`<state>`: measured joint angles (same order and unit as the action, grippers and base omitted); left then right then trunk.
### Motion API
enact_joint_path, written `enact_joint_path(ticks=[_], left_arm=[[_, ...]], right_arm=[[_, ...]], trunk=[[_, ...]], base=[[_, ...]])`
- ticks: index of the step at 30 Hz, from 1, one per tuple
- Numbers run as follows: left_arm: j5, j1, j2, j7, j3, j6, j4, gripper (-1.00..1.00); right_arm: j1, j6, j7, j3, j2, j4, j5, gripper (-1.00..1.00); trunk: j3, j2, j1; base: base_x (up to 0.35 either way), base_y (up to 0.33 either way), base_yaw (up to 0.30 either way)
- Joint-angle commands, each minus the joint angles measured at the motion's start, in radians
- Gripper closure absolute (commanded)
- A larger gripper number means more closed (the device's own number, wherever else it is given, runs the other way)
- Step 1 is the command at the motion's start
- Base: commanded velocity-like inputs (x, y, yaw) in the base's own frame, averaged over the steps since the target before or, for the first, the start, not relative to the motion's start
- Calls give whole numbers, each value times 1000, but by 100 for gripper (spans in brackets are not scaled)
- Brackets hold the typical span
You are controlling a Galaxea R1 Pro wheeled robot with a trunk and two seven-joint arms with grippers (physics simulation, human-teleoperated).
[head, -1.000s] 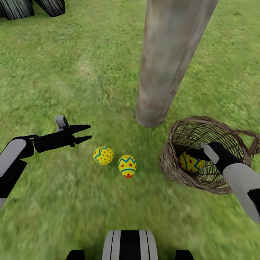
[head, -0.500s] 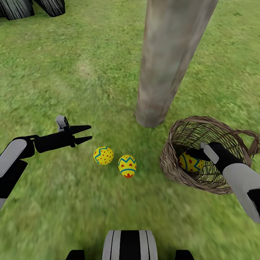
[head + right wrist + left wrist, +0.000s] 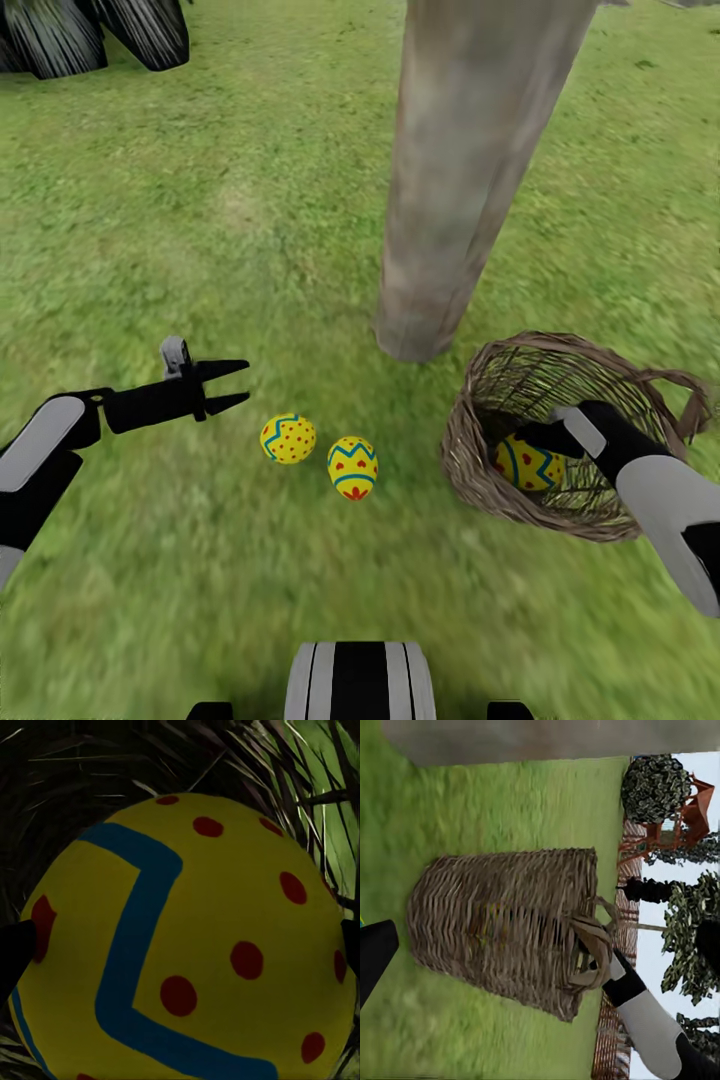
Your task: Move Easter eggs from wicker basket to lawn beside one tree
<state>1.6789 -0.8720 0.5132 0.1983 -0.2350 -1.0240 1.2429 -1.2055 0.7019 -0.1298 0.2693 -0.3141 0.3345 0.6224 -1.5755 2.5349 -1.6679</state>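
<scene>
Easter eggs — two lie on the lawn near the tree; we see the right tool clamped on the third inside the wicker basket — left tool apart.

Two Easter eggs lie before the tree; the wicker basket, right, holds a third egg.

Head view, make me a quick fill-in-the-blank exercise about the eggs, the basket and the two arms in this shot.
1. ____ eggs lie on the grass near the tree trunk.
2. The third egg sits inside the ____.
3. The ____ gripper reaches into the wicker container toward that egg.
4. The left gripper hovers with its fingers ____, holding nothing.

Missing words: two; basket; right; open
</scene>
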Motion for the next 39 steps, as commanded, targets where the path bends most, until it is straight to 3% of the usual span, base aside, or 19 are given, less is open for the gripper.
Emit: enact_joint_path(ticks=[1,16,23,29,32,39], left_arm=[[-7,-1,1,10,-4,0,-14,-100],[-7,-1,2,10,-6,-1,-56,-100],[-8,-1,4,10,-5,-1,-137,-100],[-7,-1,4,10,-4,-1,-187,-100],[-7,-1,4,10,-4,-1,-193,-100],[-13,-1,4,10,-4,2,-244,-100]], right_arm=[[0,4,-6,7,-1,4,11,100],[20,-1,-1,4,-3,246,17,100],[97,9,-5,3,-6,456,18,100],[121,10,-7,1,-12,523,17,100],[141,9,-9,1,-25,605,16,100],[199,-2,-41,-1,-38,761,14,100]], trunk=[[3,0,1],[61,-4,7],[88,-5,11],[112,-7,13],[123,-7,15],[123,-7,15]], base=[[-193,0,0],[-81,0,0],[-164,0,0],[-210,0,0],[-254,0,0],[-26,0,0]])
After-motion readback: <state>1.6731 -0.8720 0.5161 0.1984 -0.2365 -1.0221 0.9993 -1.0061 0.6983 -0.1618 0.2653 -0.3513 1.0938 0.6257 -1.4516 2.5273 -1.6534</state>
